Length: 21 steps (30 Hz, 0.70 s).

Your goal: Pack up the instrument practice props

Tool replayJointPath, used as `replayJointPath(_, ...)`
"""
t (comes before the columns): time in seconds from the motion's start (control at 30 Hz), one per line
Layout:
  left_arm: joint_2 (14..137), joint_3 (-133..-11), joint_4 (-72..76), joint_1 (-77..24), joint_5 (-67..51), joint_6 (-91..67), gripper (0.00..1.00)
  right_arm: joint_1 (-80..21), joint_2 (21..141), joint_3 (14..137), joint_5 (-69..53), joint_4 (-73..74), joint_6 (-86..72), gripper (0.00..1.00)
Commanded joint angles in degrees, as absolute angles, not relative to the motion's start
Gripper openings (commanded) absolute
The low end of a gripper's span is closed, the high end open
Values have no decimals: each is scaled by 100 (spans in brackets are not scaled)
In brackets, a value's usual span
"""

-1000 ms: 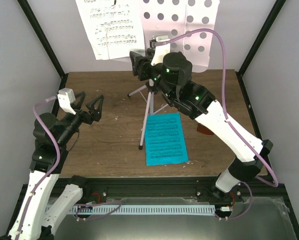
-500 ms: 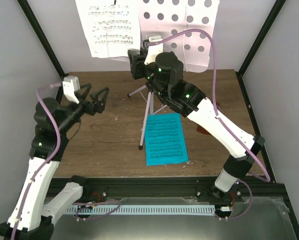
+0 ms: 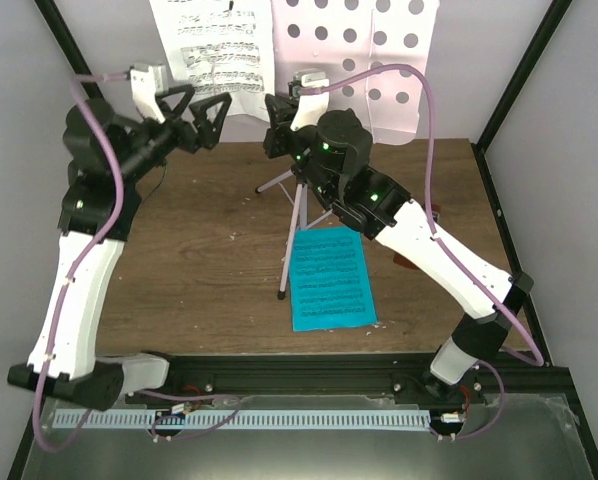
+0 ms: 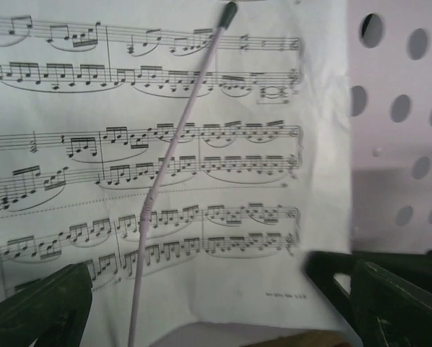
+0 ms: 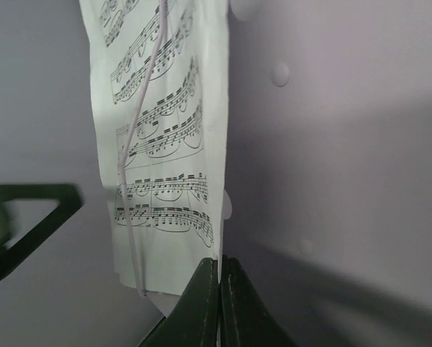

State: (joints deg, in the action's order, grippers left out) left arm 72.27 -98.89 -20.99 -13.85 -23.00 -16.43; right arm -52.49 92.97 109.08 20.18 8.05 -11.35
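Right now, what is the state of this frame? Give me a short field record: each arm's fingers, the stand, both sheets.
left gripper: fingers open, held high, facing the white sheet, nothing between them
right gripper: fingers shut at the desk's lower edge beside the white sheet; what they pinch is unclear
music stand: upright on the table, tripod spread
white sheet: on the desk, under a thin retaining wire
cyan sheet: flat on the table by the tripod feet
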Motion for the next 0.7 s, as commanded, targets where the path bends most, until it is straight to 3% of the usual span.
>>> replayJointPath(0.0, 7909, -11047, -2680, -1348, -2305, -1282, 94, -5273, 9075, 10745, 1825, 407, -969, 1)
replayJointPath(0.17, 8421, -11907, -2976, -1337, -1534, -892, 76, -5273, 8999, 10558, 1701, 291, -975, 1)
replayJointPath(0.33, 8644, -12341, -3090, -1339, -1710, -593, 63, -5273, 8880, 10342, 1649, 102, -949, 1)
replayJointPath(0.5, 8944, -12717, -3062, -1337, -2408, -693, 61, -5273, 8859, 10306, 1596, 101, -990, 1)
replayJointPath(0.67, 9193, -13082, -3042, -1341, -2275, -693, 61, -5273, 8763, 10147, 1563, 25, -1054, 1)
